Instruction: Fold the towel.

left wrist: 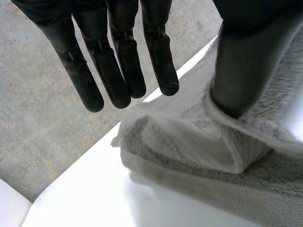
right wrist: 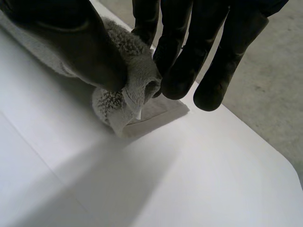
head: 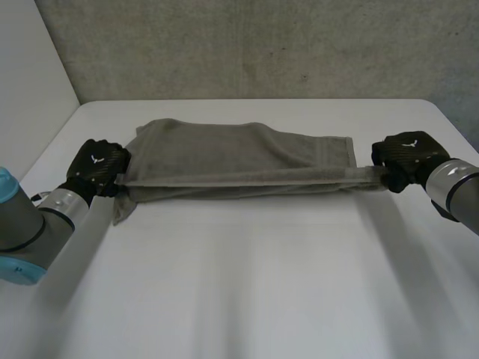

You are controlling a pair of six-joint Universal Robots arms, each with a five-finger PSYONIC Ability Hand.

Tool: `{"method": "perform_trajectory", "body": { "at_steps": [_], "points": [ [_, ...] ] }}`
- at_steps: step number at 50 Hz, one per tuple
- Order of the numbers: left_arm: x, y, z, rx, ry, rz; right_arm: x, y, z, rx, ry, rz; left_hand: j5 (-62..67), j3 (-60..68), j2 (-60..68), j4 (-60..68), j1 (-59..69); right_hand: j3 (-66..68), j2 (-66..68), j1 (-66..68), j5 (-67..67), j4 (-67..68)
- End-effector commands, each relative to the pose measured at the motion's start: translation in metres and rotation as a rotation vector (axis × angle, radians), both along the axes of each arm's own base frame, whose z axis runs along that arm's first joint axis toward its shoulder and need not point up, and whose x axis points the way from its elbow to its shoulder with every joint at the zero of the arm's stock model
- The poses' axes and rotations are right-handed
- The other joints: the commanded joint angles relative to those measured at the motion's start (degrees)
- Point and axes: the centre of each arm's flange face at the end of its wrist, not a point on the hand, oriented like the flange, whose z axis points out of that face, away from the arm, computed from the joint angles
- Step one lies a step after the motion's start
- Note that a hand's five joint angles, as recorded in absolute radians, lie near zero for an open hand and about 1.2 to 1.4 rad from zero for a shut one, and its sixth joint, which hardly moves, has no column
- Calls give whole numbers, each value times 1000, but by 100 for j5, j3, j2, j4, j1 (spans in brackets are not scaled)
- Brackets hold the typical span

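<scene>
A grey towel lies folded lengthwise across the far half of the white table, its near edge drawn taut between my two hands. My left hand is at the towel's left end. In the left wrist view its fingers are straight and lifted clear of the towel, while the thumb still rests against a raised fold. My right hand is at the right end. There the thumb and fingers of that hand pinch a bunched corner of the towel just above the table.
The table's rounded far corners and back edge lie close behind the towel, with a grey concrete wall beyond. Bare white tabletop stretches from the towel to the near edge.
</scene>
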Motion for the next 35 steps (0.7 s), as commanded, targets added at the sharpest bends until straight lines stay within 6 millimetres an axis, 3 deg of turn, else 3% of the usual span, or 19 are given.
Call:
{"method": "perform_trajectory", "body": {
  "at_steps": [1,5,6,7,8,9,16,24,31,35],
  "points": [
    [2,0,-4,14,-11,28,-7,-10,1,9,-63,-50,-268,-402,-354,-374,-287,366,541,438,416,334],
    [4,2,-2,18,-12,36,-7,-9,-4,24,-69,-55,52,-83,-35,-54,33,366,541,438,416,334],
    [4,3,-1,19,-10,36,-7,-9,-5,23,-70,-55,602,467,515,495,583,366,541,438,416,334],
    [4,4,1,17,-9,33,-7,-9,-5,23,-70,-55,1939,1804,1853,1833,1920,366,541,438,416,334],
    [4,4,1,17,-9,33,-6,-8,-6,21,-68,-55,1953,1818,1866,1846,1934,366,541,438,416,334],
    [4,6,4,15,-3,30,-6,-8,-7,21,-68,-53,3433,3298,3346,3326,3414,366,541,438,416,334],
    [-1,19,11,40,-2,9,-4,-6,-9,22,-66,-52,3448,3313,3361,3341,3429,366,541,438,416,334],
    [-3,39,32,73,2,-45,-5,-5,3,1,-61,-52,3448,3313,3361,3341,3429,366,541,438,416,334],
    [8,55,79,-18,0,-53,-8,10,33,-11,-29,-37,3448,3313,3361,3341,3429,366,541,438,416,334],
    [16,62,97,-68,-5,-31,-9,16,35,4,27,-19,3448,3313,3361,3341,3429,366,541,438,416,334]
  ]
}}
